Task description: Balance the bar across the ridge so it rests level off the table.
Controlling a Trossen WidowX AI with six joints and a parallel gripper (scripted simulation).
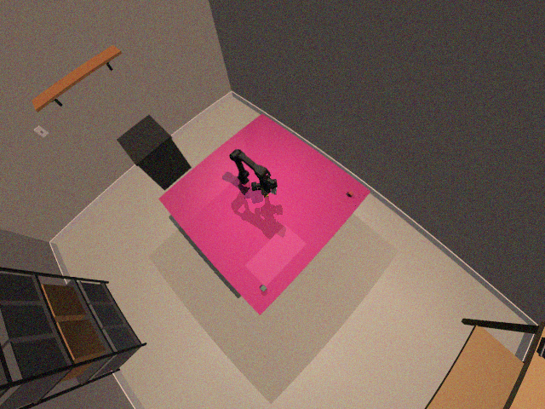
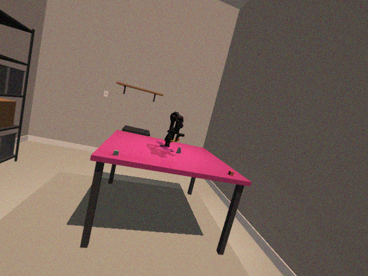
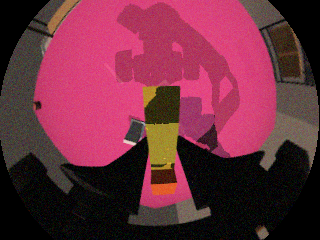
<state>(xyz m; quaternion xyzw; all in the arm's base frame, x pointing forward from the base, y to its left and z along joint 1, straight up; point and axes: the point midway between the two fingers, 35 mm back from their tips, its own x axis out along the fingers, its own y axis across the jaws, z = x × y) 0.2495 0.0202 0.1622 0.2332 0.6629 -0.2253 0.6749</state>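
The bar (image 3: pixel 163 145) (image 2: pixel 174 140) (image 1: pixel 266 194) is yellow, with a dark band and an orange end. My gripper (image 3: pixel 162 139) is shut on the bar and holds it above the pink table. In the wrist view the bar runs lengthwise between the fingers, its far part in shadow. The ridge (image 2: pixel 178 150) (image 3: pixel 134 132) is a small grey wedge standing on the table. In the wrist view it shows just left of the bar, beside the left finger, and the bar is not over it there. Whether the bar is level is too small to tell.
A small grey-green cube (image 1: pixel 263 287) (image 2: pixel 116 152) sits near one table corner. A small brown block (image 1: pixel 349 193) (image 2: pixel 230 173) sits near another corner. The arm's shadow falls on the pink table (image 1: pixel 211 238) (image 2: pixel 196 166). A dark box (image 1: pixel 152 142) stands on the floor beside the table.
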